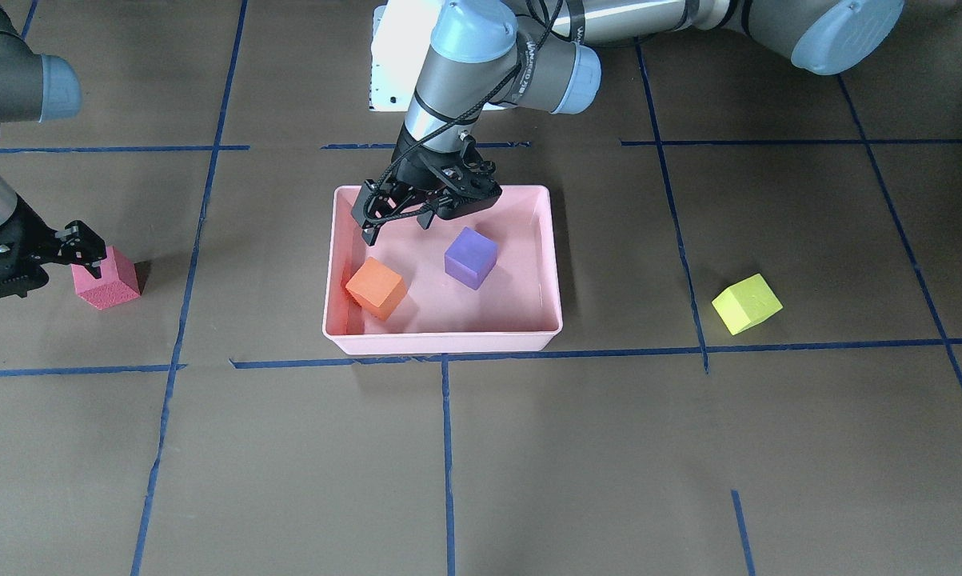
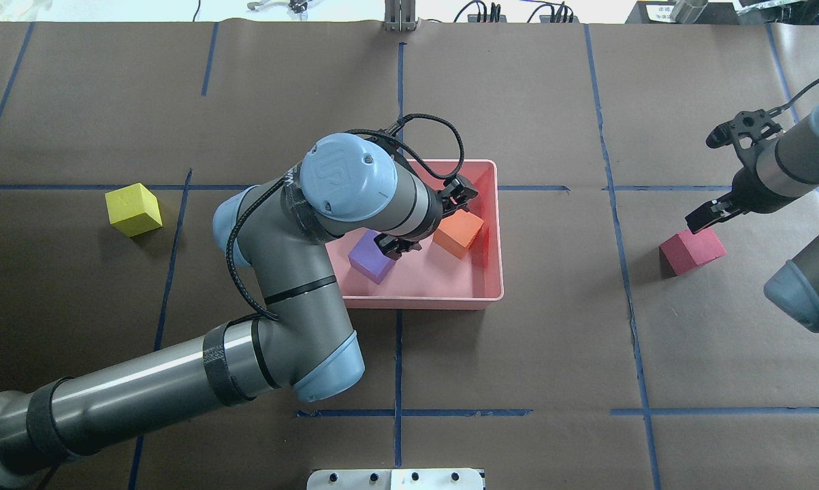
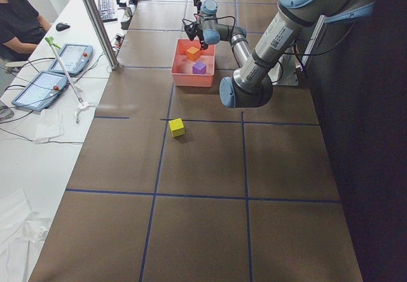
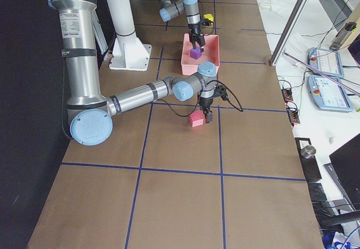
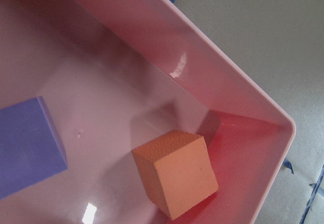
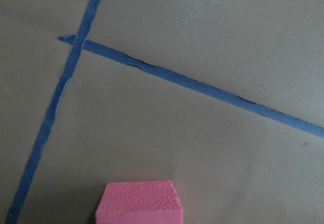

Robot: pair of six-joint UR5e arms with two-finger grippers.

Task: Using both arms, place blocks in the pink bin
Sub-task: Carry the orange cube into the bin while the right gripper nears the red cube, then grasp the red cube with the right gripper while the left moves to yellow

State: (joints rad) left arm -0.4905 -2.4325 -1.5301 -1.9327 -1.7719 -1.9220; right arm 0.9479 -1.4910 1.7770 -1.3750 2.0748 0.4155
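The pink bin (image 1: 441, 342) sits mid-table and holds the orange block (image 1: 377, 288) and the purple block (image 1: 470, 258). My left gripper (image 1: 401, 224) hangs open and empty just above the bin's inside, over its middle; in the overhead view (image 2: 428, 219) its fingers straddle the gap between the two blocks. The left wrist view shows both blocks (image 5: 177, 176) lying free. The red block (image 1: 106, 282) lies on the table on the robot's right. My right gripper (image 2: 712, 214) is at its far edge and looks open. The yellow-green block (image 1: 746, 303) lies alone on the robot's left.
Blue tape lines (image 1: 447, 448) grid the brown table cover. The white pedestal base (image 1: 393, 56) stands behind the bin. An operators' desk with tablets (image 3: 63, 59) and a metal pole (image 3: 95, 21) run along the far side.
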